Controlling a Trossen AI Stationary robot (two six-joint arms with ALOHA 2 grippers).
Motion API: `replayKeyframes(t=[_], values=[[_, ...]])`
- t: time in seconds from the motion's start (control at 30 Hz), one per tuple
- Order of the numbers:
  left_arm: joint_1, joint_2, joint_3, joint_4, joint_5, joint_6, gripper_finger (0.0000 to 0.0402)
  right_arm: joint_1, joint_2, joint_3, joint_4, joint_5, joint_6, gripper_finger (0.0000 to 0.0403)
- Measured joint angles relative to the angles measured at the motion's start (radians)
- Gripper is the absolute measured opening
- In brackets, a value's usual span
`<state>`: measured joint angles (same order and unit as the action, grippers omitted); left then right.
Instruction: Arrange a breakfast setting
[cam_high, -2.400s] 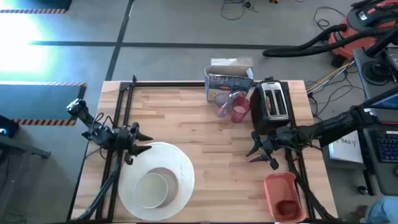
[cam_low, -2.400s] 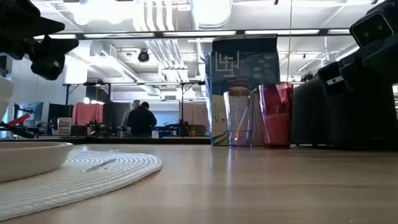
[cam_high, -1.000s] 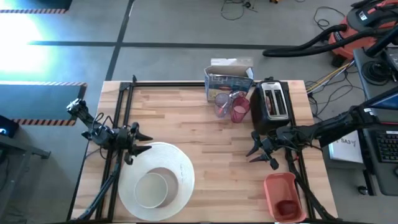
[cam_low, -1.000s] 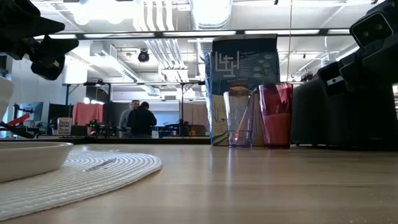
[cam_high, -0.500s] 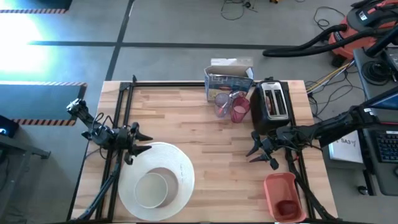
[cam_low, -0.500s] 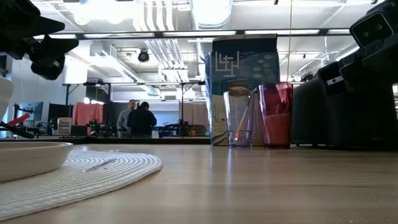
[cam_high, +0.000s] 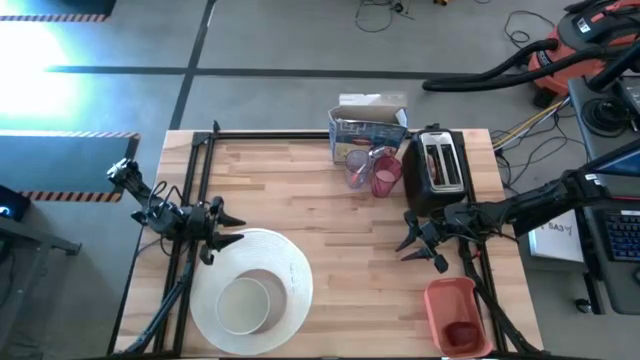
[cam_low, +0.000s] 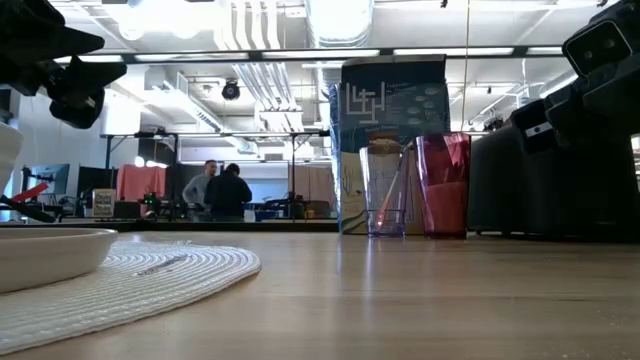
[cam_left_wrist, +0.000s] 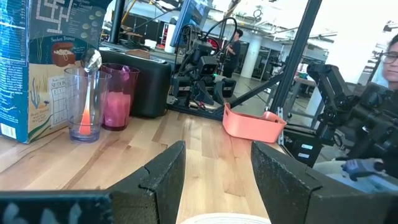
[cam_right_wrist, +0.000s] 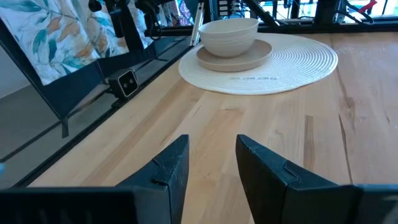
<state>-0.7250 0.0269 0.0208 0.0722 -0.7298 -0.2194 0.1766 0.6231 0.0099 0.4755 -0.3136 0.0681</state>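
A small white bowl (cam_high: 245, 303) sits in a shallow dish on the large round white ribbed place mat at the table's near left; the bowl also shows in the right wrist view (cam_right_wrist: 228, 35). The translucent pink cup (cam_high: 386, 178) stands at the far middle, next to a clear cup (cam_high: 357, 170) and a cereal box (cam_high: 368, 130). Something dark red lies in the orange-red tray (cam_high: 450, 296). Something brown shows in the black toaster's slots (cam_high: 438, 163). My left gripper (cam_high: 228, 228) hovers open at the place mat's far left edge. My right gripper (cam_high: 408, 245) hovers open in front of the toaster.
The black toaster (cam_high: 438, 172) stands at the far right, just behind my right gripper. A black frame (cam_high: 200, 190) runs along the table's left and far edges. Bare wood lies between the two grippers (cam_high: 340, 240). People stand in the room far behind the table (cam_low: 222, 190).
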Motion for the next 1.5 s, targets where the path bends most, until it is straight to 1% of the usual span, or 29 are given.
replayKeyframes(t=[1.37, 1.43, 1.5], values=[[0.0, 0.0, 0.0, 0.001, 0.0, 0.0, 0.0167, 0.0, 0.0, 0.0, 0.0, 0.0, 0.0, 0.0123], [0.0, 0.0, 0.0, 0.001, -0.014, 0.0, 0.0167, 0.0, 0.0, 0.0, 0.0, 0.0, 0.001, 0.0123], [0.0, 0.0, 0.0, 0.001, -0.058, 0.0, 0.0167, 0.0, 0.0, 0.0, 0.0, 0.0, 0.0, 0.0123]])
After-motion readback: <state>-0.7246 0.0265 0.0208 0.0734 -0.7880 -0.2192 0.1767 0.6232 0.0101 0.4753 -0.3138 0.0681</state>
